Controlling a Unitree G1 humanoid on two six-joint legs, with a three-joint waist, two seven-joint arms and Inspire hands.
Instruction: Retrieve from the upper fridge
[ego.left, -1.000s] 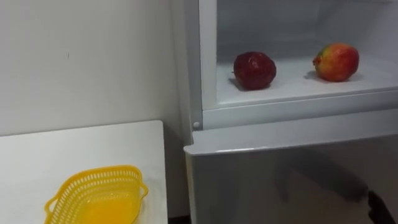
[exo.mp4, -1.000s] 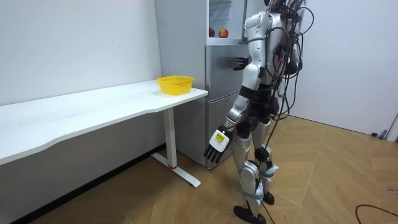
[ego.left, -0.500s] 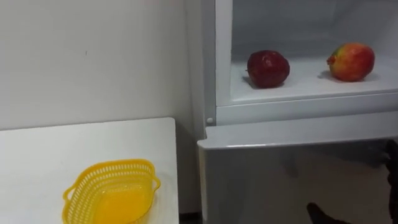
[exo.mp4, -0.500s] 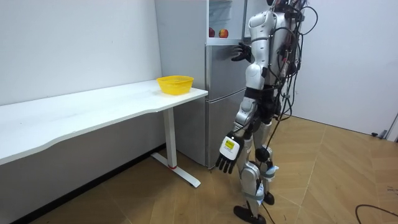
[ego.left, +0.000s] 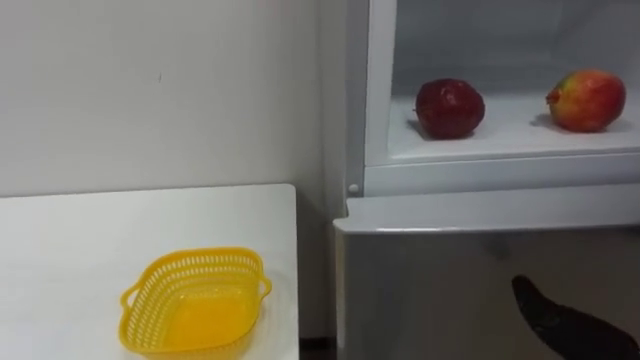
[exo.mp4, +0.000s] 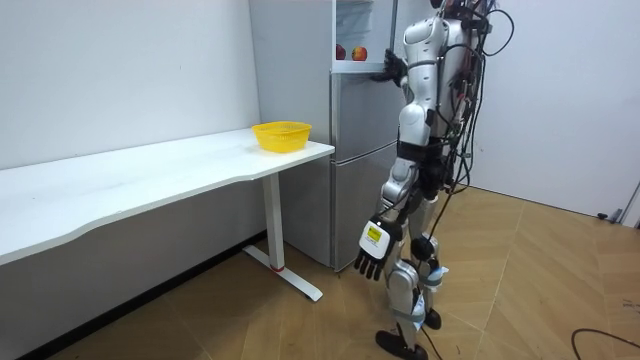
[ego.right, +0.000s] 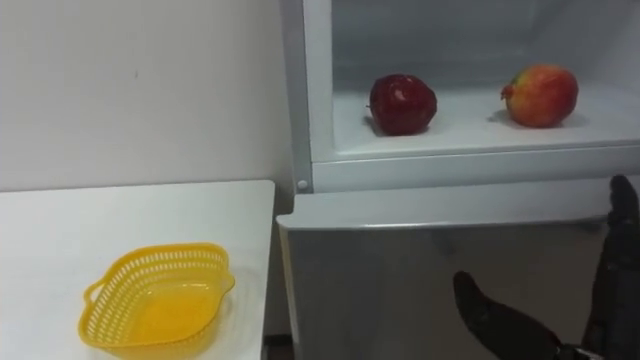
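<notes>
Two apples lie on the white shelf (ego.left: 500, 140) of the open upper fridge. The dark red apple (ego.left: 450, 107) is on the left and the red-yellow apple (ego.left: 586, 99) on the right. My right hand (ego.right: 612, 265) is open, raised before the lower fridge door (ego.left: 430, 290), below the shelf and apart from both apples. In the room view my right hand (exo.mp4: 390, 68) is level with the shelf's front edge. My left hand (exo.mp4: 372, 258) hangs open beside my leg, holding nothing. I stand facing the fridge.
A yellow mesh basket (ego.left: 200, 258) sits with nothing in it on the white table (ego.left: 80, 240) to my left, near the table's end by the fridge. A white wall runs behind the table. Wooden floor (exo.mp4: 520, 290) lies open behind me.
My right hand has risen from the lower door toward the shelf's edge. My left arm has swung back. The eye view has shifted, so the fridge and basket sit further right.
</notes>
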